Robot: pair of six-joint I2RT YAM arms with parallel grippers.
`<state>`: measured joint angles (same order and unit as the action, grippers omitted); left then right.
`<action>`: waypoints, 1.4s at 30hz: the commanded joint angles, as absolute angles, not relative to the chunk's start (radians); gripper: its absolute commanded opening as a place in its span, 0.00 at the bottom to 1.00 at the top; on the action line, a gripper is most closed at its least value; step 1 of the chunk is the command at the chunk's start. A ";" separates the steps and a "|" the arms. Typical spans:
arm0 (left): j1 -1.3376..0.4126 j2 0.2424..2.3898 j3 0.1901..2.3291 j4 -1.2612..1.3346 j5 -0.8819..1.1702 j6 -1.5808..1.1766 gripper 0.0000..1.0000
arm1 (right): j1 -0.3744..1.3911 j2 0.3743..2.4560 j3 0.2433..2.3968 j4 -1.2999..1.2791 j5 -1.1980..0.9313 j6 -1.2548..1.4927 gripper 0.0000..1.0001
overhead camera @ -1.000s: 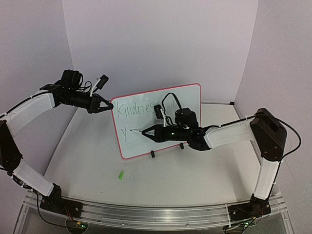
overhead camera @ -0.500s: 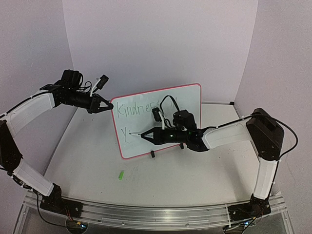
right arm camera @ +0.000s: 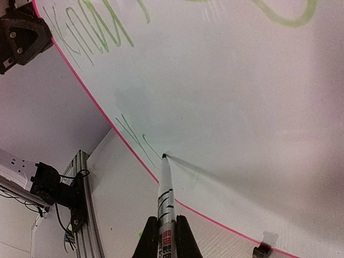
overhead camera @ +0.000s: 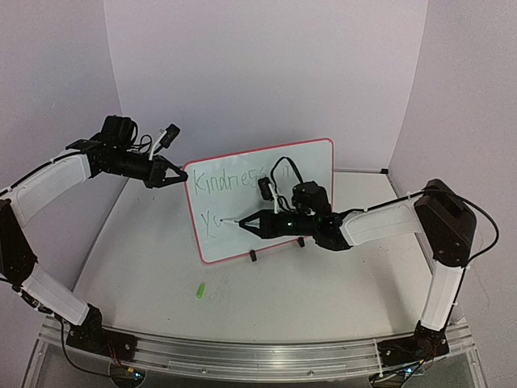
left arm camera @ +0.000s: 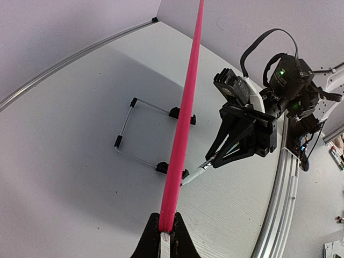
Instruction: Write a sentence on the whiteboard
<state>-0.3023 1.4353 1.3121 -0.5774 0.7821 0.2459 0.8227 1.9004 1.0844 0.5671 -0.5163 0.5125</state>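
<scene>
- The whiteboard (overhead camera: 311,166) stands tilted back on the bench (overhead camera: 161,267), on its wire stand (left arm camera: 134,126).
- The left pincer (overhead camera: 176,179) is clenched on the whiteboard's pink rim at the top left corner.
- The right pincer (overhead camera: 245,221) is in front of the whiteboard's lower left part, gripping a pen (overhead camera: 236,220) tight.
- The pen tip touches the whiteboard at the end of the lower line.
- The sentence (overhead camera: 230,180) is green: its top line starts "Kindnes", and the arm hides the rest.
- A green cap (overhead camera: 199,289) lies on the bench in front of the whiteboard's lower left corner.
- A second ago the lower line was only a "Y". Now one more letter sits beside it.
- The pen tip has slid a bit away from the whiteboard's left rim.
- The left pincer has stayed on the same corner.
</scene>
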 commanded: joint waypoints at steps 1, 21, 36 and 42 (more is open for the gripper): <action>-0.313 1.406 1.313 -0.561 0.804 0.257 0.00 | 0.814 1.870 1.134 0.582 -0.497 0.495 0.00; -0.313 1.405 1.313 -0.561 0.803 0.257 0.00 | 0.814 1.922 1.157 0.556 -0.522 0.494 0.00; -0.316 1.404 1.313 -0.561 0.803 0.258 0.00 | 0.814 1.793 1.105 0.559 -0.566 0.473 0.00; -0.317 1.404 1.313 -0.562 0.802 0.257 0.00 | 0.811 1.792 1.083 0.551 -0.546 0.471 0.00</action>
<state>-0.3073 1.4353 1.3121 -0.5766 0.7826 0.2455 0.8185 1.8181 1.0941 0.5391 -0.5632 0.4898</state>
